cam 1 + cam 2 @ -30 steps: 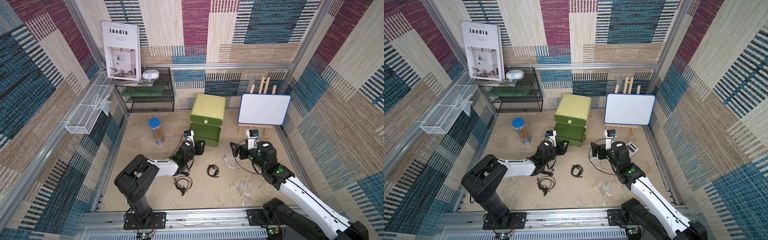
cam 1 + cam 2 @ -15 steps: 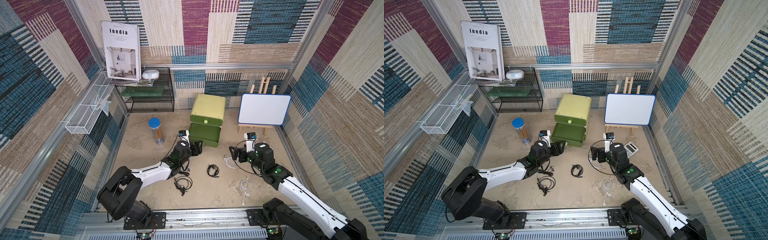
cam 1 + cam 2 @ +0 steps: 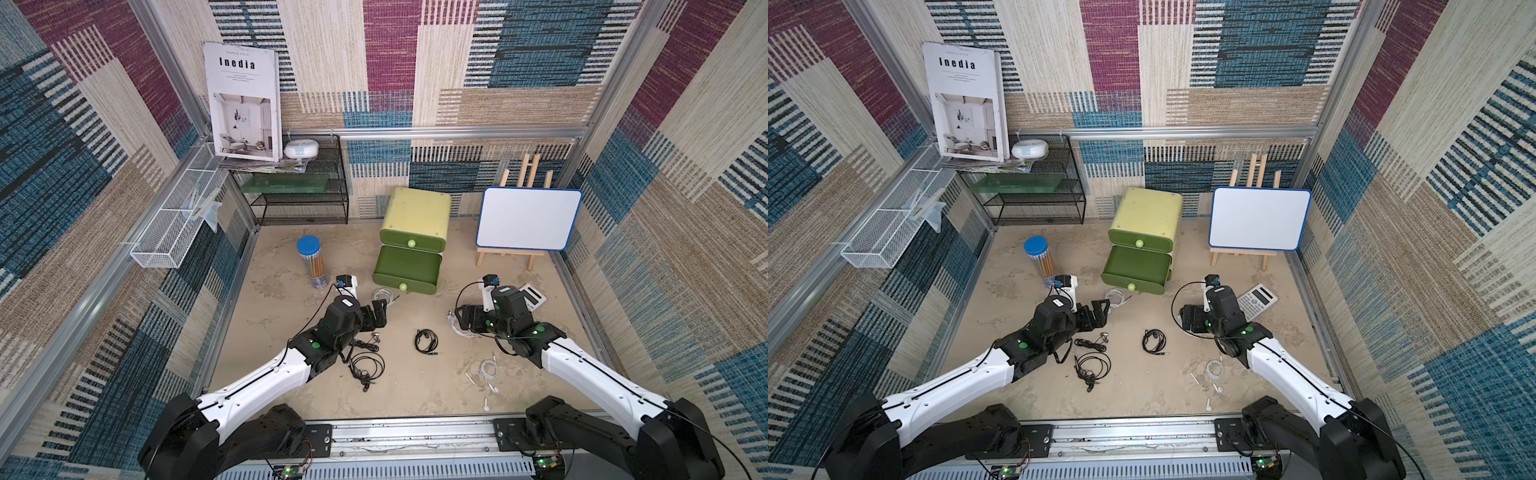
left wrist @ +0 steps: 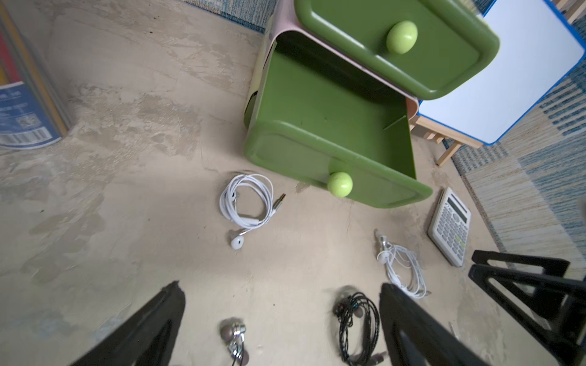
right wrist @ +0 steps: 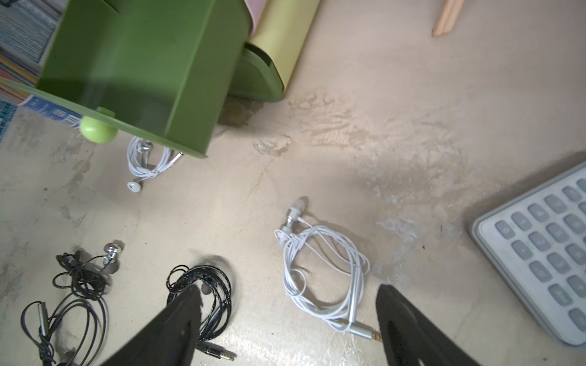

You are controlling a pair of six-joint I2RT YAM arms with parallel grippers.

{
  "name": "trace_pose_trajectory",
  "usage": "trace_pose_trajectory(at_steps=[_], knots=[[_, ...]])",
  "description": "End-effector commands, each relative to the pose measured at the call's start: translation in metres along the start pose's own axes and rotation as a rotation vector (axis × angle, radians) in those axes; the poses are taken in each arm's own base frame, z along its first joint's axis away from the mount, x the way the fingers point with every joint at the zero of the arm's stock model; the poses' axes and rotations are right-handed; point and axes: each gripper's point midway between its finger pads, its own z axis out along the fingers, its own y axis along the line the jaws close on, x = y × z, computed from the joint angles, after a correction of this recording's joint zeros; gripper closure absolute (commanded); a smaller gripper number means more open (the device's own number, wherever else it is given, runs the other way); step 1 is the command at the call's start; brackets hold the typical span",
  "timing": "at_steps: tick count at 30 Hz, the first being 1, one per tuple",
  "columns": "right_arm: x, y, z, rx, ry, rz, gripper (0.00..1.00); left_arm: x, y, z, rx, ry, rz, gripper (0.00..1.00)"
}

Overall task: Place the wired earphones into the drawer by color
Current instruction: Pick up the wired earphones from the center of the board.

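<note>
Right claw point(image 5: 288, 290) released, hanging over the white coiled wired earphones point(image 5: 320, 272) on the beige worktop point(image 5: 364, 120). We advise pinching the bundled loops, not the plug. Left claw point(image 4: 280, 285) released, empty. Open dark-green lower drawer point(image 4: 333, 104) bare.

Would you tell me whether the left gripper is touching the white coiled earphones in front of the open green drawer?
Apart. The left wrist view shows the left gripper open, with bare floor between it and the white coiled earphones.
</note>
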Motion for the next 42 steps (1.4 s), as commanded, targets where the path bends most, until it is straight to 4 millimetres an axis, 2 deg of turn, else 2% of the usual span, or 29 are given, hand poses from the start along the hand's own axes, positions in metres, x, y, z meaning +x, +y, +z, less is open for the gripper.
trace_pose_trajectory(at_steps=[1, 5, 11, 26, 42], knots=[[0.008, -0.015, 0.004, 0.077, 0.029, 0.036, 0.12, 0.018, 0.017, -0.008, -0.064, 0.071, 0.055, 0.01], [0.016, -0.022, 0.013, 0.106, 0.070, 0.046, 0.17, 0.020, 0.028, -0.019, -0.088, 0.054, 0.071, 0.01], [0.025, -0.031, 0.029, 0.146, 0.118, 0.062, 0.34, 0.020, 0.038, -0.031, -0.111, 0.030, 0.089, 0.01], [0.040, -0.044, 0.052, 0.196, 0.199, 0.054, 0.48, 0.022, 0.046, -0.035, -0.131, 0.005, 0.096, 0.01], [0.047, -0.048, 0.062, 0.204, 0.238, 0.055, 0.67, 0.022, 0.050, -0.037, -0.135, -0.016, 0.100, 0.01]])
